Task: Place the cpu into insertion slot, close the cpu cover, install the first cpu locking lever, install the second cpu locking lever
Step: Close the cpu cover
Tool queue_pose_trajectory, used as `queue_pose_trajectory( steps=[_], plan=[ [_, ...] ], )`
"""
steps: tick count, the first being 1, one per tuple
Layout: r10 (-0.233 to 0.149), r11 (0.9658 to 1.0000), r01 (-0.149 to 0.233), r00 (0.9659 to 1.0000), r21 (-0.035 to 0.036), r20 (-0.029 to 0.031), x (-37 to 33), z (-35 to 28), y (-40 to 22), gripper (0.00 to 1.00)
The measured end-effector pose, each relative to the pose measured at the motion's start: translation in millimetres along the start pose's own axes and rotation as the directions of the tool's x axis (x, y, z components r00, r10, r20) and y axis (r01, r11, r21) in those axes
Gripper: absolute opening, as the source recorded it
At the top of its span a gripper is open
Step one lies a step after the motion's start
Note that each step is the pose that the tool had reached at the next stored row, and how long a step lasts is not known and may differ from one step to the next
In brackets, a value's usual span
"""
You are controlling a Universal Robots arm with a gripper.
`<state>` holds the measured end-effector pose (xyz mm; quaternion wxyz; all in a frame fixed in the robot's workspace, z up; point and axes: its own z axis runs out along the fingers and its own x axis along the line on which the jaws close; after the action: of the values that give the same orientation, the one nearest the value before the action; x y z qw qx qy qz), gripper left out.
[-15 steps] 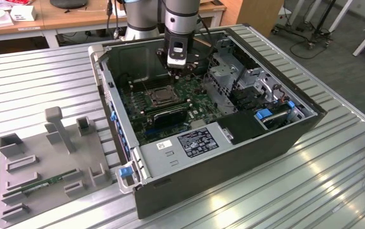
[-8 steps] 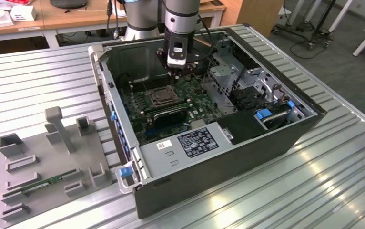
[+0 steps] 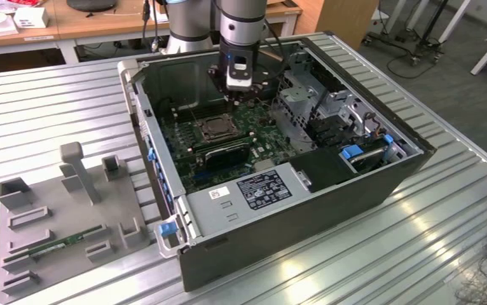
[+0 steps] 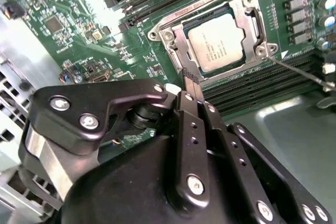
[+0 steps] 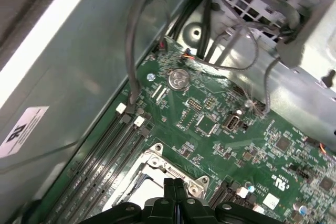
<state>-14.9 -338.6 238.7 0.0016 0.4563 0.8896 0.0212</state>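
Black jaws, pressed together and seemingly empty, hover just beside the cpu cover point(image 4: 177, 45).

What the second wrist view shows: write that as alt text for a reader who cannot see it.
The silver-faced cpu lies flat on a green circuit board, framed by the silver cpu cover. The black end effector, shut, points at the cover's near edge, and a thin metal lever angles out beside the socket.

Your cpu point(image 4: 216, 42) shows a matt silver metal face; the cpu cover point(image 4: 253, 23) around it is brighter bare metal.
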Motion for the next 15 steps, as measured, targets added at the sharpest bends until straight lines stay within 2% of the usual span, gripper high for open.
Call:
queue_pose_trajectory(
  steps=[3,8,10,12,15],
  plan=[
    [-0.039,0.9993,0.039,0.9993,0.0006,-0.0015,0.0,0.0,0.0,0.11],
    [-0.051,0.9987,0.051,0.9987,0.0007,-0.002,0.0,0.0,0.0,0.11],
    [-0.07,0.9975,0.07,0.9975,0.0009,-0.0029,0.0,0.1,0.0,0.11],
    [-0.105,0.9945,0.105,0.9945,0.0014,-0.0042,0.0,0.2,0.0,0.11],
    [-0.158,0.9874,0.158,0.9874,0.0022,-0.0064,0.0,0.4,0.0,0.11]
  ],
)
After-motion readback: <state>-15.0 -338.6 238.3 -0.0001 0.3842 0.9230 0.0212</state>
